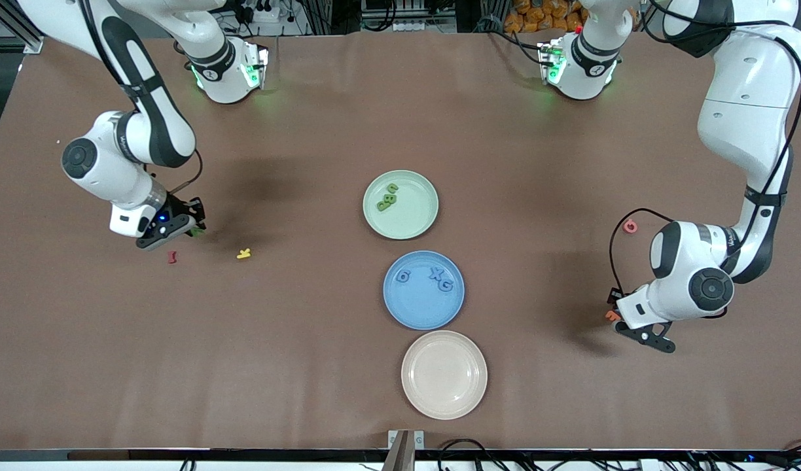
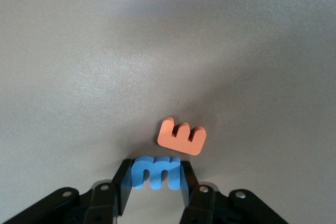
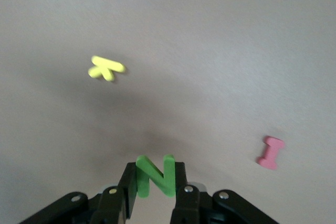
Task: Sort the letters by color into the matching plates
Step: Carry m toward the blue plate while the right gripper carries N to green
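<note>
Right gripper [image 3: 153, 190] pinches the foam green N [image 3: 154, 176], the yellow K [image 1: 244, 253] at eleven o'clock. Green plate [image 1: 420, 226], blue plate [image 1: 417, 317] mid-table. Left gripper [image 2: 156, 187] clamps the blue M [image 2: 156, 171], the orange E [image 2: 181, 136] just beside it.

An orange E [image 2: 181, 136] lies just past the fingertips; a yellow K [image 3: 106, 68] and pink I [image 3: 271, 152] lie near the right gripper.

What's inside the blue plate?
Three blue foam characters lie in the blue plate: a 6, an X and a G. Nothing covers them; the plate's underside cannot be seen.
</note>
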